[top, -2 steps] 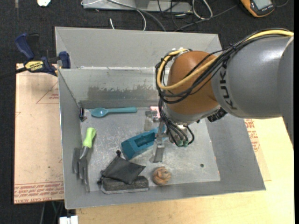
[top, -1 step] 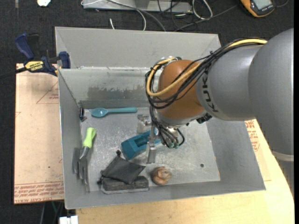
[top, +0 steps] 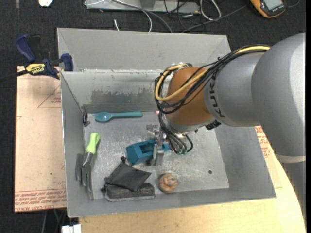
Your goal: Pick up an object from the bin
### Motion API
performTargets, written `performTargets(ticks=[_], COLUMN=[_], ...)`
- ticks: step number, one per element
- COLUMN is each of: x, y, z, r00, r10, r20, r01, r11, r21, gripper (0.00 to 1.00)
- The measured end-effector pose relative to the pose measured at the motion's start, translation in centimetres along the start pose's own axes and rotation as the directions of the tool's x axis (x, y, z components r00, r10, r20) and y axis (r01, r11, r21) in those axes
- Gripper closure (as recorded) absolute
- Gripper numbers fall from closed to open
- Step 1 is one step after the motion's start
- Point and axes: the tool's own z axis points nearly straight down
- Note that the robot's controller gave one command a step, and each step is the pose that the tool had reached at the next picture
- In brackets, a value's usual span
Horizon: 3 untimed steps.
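At the frame's centre the gripper (top: pixel 158 152) sits low at the teal block (top: pixel 138 152) — how far open it is I cannot tell — and I think it should centre on the block before lifting.

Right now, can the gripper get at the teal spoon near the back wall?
Probably yes. The teal spoon lies flat and alone, nothing on it, well apart from the gripper, which is by the blue block. The back wall close behind may cramp it.
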Motion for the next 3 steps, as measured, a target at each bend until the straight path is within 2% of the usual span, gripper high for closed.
performTargets(ticks=[1,2,3], x=[0.0,0.1,1.5], y=[0.0,0.0,1.5], z=[0.0,-5.8,-13.3], r00=[1.0,1.0,0.999], r10=[0.0,-0.007,-0.027], r20=[0.0,-0.013,-0.018], r01=[0.0,0.007,0.027], r11=[1.0,1.0,1.0], r21=[0.0,0.001,0.002], gripper=[1.0,1.0,1.0])
